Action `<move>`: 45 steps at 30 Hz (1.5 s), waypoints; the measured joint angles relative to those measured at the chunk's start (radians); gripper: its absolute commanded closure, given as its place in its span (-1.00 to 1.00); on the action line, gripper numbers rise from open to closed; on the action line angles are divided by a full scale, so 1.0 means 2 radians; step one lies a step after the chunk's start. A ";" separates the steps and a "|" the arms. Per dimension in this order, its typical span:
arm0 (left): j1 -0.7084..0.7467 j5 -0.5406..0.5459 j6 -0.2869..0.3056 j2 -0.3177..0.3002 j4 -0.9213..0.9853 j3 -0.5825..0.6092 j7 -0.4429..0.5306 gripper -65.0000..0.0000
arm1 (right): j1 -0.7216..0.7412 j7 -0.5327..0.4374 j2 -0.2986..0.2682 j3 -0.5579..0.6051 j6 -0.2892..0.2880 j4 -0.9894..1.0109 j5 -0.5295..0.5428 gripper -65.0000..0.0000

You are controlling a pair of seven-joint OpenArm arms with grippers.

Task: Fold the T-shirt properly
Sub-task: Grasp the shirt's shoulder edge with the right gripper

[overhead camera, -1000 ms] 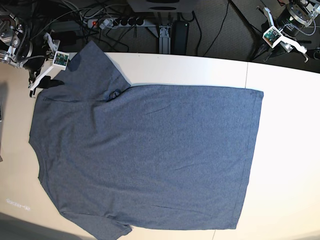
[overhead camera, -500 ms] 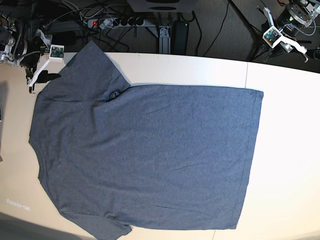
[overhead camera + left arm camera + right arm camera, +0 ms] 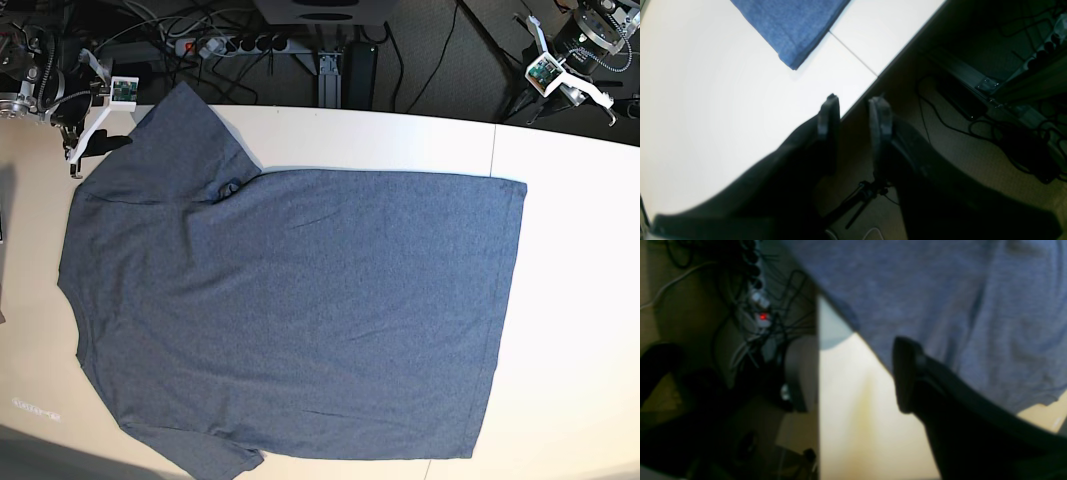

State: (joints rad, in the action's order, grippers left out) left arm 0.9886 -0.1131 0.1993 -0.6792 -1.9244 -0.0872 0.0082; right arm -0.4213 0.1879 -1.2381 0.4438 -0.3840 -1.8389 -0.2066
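The T-shirt [image 3: 300, 300] lies spread flat on the white table [image 3: 575, 300], plain blue-grey side up, with no lettering showing. Its neck end is at the left and its hem at the right. My right gripper [image 3: 88, 140] hovers open at the far-left table edge, right beside the far sleeve [image 3: 180, 130]. In the right wrist view the right gripper [image 3: 853, 373] has its jaws wide apart, one dark finger [image 3: 907, 373] over the T-shirt's [image 3: 940, 290] edge. My left gripper [image 3: 598, 98] hangs off the far-right corner. There the left gripper [image 3: 853, 113] is open and empty, a hem corner [image 3: 790, 30] ahead.
A power strip [image 3: 235, 43] and loose cables lie on the dark floor behind the table; its red switch [image 3: 762, 316] glows in the right wrist view. A seam [image 3: 495, 150] splits the tabletop near the hem. Bare table runs along the right and near edges.
My right gripper has shifted a little back toward the far table edge beside the sleeve. The T-shirt and the left arm have not moved.
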 measured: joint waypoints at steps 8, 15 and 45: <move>0.000 0.000 0.000 0.000 0.000 0.000 0.000 0.40 | 0.004 -0.010 0.000 0.000 0.000 0.026 -0.019 -0.10; 0.000 0.000 0.000 0.000 0.000 0.000 0.002 0.40 | 0.004 -0.030 0.000 0.000 0.000 0.050 -0.021 -0.10; -0.001 0.000 0.000 0.000 0.000 0.000 0.003 0.40 | 0.015 -0.053 0.047 0.028 0.001 0.064 -0.068 -0.10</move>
State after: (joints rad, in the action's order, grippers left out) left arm 0.9859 -0.1135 0.1993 -0.6788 -1.9244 -0.0872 0.0151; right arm -0.3904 0.0826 -1.1450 0.5007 -0.3813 -1.7119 -0.3416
